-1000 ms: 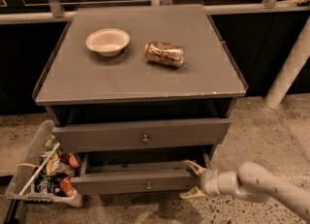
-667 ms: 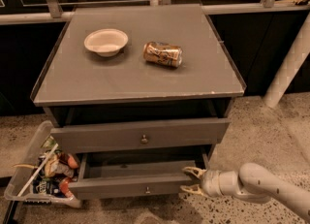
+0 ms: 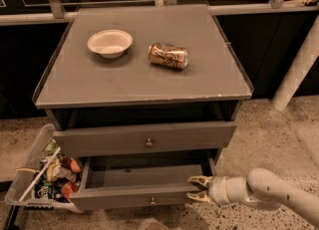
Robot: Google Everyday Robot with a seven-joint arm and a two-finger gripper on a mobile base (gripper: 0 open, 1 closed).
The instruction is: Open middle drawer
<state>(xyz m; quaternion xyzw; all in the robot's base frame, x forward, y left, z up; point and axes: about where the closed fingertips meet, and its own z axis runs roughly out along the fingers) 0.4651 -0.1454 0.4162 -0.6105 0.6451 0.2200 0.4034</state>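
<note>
Low on the right, the tool (image 3: 198,188) reaches in from a pale arm, its fingers apart around the right end of the middle drawer (image 3: 129,197), which is pulled out and open. A bin (image 3: 25,174) of rubbish sits to the left. Above is the taller drawer (image 3: 114,142). Farther back, on the table (image 3: 134,87), a bowl (image 3: 109,42) sits beside a tipped can (image 3: 168,56).

Grey cabinet top (image 3: 139,82) carries 2 items: 1 white bowl (image 3: 109,43) at upper left and 1 can (image 3: 168,56) on its side, near the bowl's right. Speckled floor (image 3: 269,139) carries 1 cluttered bin (image 3: 27,176) at lower left. Gripper (image 3: 198,188): lower right of the frame, fingers apart.
</note>
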